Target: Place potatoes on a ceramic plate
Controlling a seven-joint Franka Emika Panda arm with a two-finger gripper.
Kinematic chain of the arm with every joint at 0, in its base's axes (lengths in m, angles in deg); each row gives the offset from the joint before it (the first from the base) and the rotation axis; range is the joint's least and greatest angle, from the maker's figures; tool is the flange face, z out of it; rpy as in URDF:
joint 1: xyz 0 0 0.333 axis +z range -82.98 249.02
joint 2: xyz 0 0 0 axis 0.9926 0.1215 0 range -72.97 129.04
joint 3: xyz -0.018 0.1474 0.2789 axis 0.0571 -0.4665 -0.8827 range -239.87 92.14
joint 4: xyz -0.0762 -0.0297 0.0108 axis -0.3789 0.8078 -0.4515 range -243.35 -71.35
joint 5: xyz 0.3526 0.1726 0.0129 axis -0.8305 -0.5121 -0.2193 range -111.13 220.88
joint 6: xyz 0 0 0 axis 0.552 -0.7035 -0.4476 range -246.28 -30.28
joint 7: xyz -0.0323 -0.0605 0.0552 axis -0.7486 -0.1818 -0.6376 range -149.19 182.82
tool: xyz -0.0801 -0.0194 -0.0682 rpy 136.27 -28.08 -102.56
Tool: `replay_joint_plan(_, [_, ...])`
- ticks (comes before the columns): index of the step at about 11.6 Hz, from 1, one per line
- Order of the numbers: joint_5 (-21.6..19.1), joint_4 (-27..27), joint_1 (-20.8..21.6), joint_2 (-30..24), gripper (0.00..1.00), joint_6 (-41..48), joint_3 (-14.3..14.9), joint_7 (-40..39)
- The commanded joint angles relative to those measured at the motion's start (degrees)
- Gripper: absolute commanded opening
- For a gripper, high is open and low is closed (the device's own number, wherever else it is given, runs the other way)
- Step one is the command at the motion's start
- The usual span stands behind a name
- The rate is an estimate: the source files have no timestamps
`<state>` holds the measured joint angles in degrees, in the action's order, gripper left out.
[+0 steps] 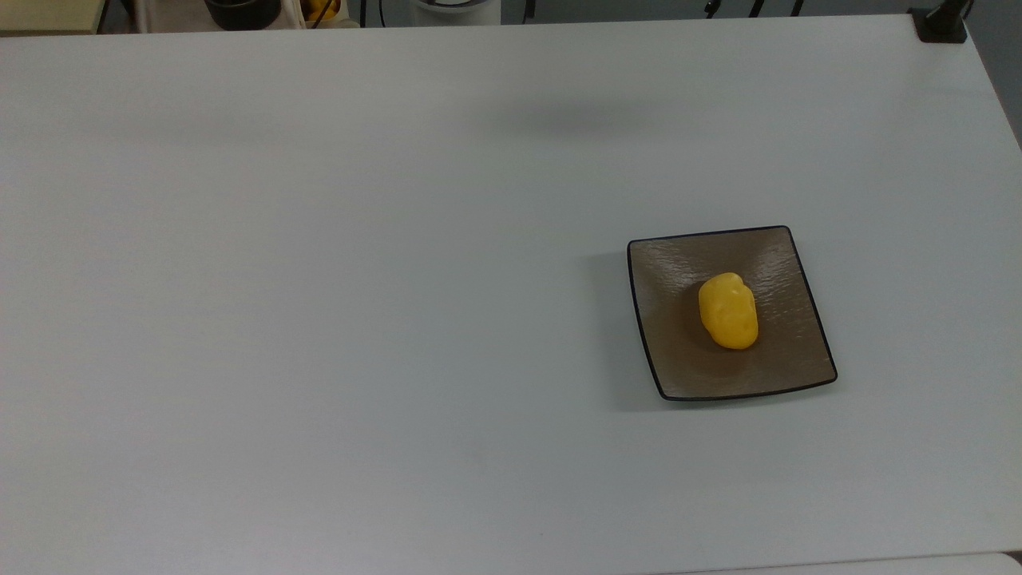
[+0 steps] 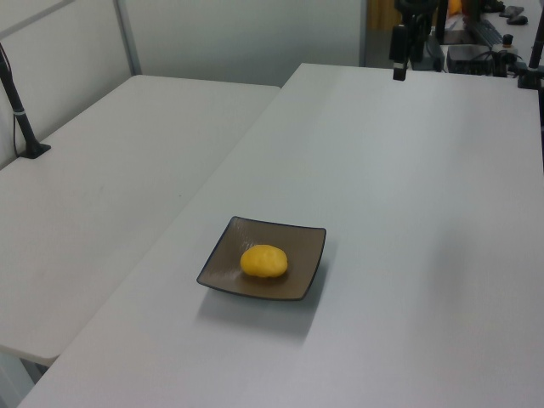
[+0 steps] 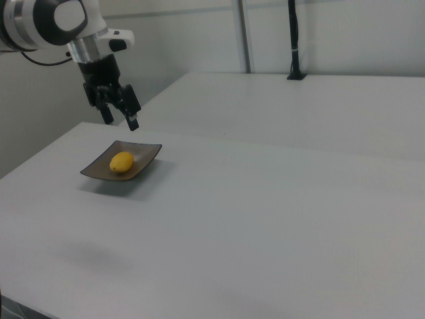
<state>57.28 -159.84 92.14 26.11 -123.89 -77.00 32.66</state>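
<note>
A smooth, dimpled yellow potato [image 1: 728, 311] is lying on the glossy, rippled square plate [image 1: 679, 359]; the claw [image 3: 118, 118] is hanging spread, empty.

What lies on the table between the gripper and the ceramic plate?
Nothing: in the left view, only bare white table separates the gripper from the ceramic plate, which holds the potato.
</note>
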Motion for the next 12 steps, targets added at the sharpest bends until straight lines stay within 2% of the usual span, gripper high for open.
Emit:
replay_joint_plan(1, [-1.17, -5.07, 0.63, -3.35, 1.0, -0.81, 2.86, -6.4])
replay_joint_plan(7, [-2.49, -5.95, 0.46, -1.15, 1.0, -8.89, 3.05, -19.26])
replay_joint_plan(12, [-3.28, -5.78, 0.54, -0.53, 1.0, -8.99, 3.05, -19.45])
